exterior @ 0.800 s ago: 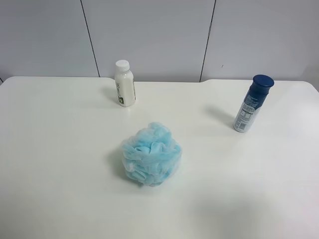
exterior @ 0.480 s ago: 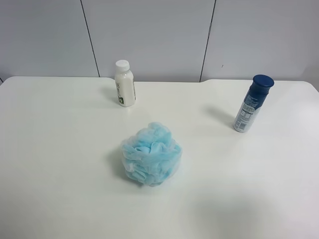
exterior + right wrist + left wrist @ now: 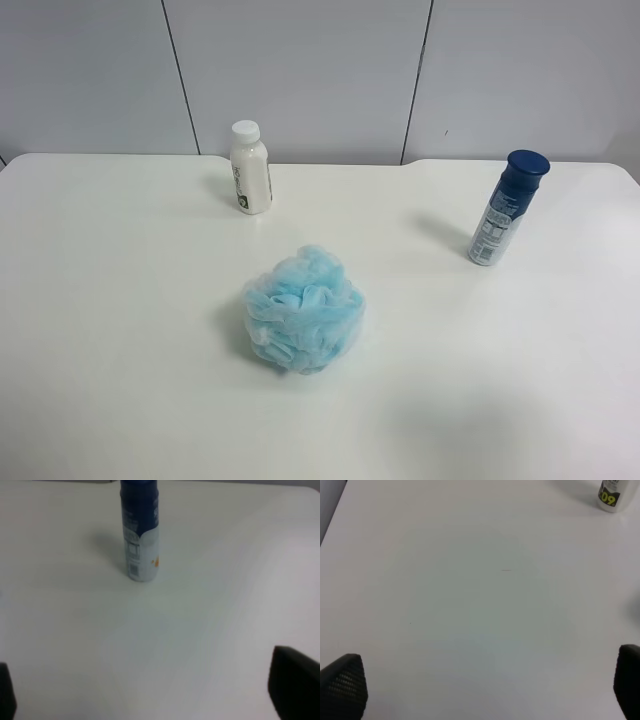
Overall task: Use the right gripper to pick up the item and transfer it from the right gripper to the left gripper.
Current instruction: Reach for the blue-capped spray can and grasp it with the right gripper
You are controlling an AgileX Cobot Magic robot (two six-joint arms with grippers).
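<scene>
The item, a slim silver-white can [image 3: 506, 208] with a blue label and dark blue cap, stands upright at the right of the white table in the exterior high view. It also shows in the right wrist view [image 3: 140, 535], some way ahead of my right gripper [image 3: 150, 692]. That gripper is open, with only its two black fingertips [image 3: 292, 685] showing at the frame's edges. My left gripper [image 3: 485, 687] is open and empty over bare table, its fingertips [image 3: 342, 685] wide apart. Neither arm shows in the exterior high view.
A white bottle [image 3: 250, 168] with a white cap stands at the back of the table, its base showing in the left wrist view [image 3: 615, 494]. A fluffy light-blue mesh puff [image 3: 303, 310] lies in the middle. A grey panelled wall rises behind the table's far edge.
</scene>
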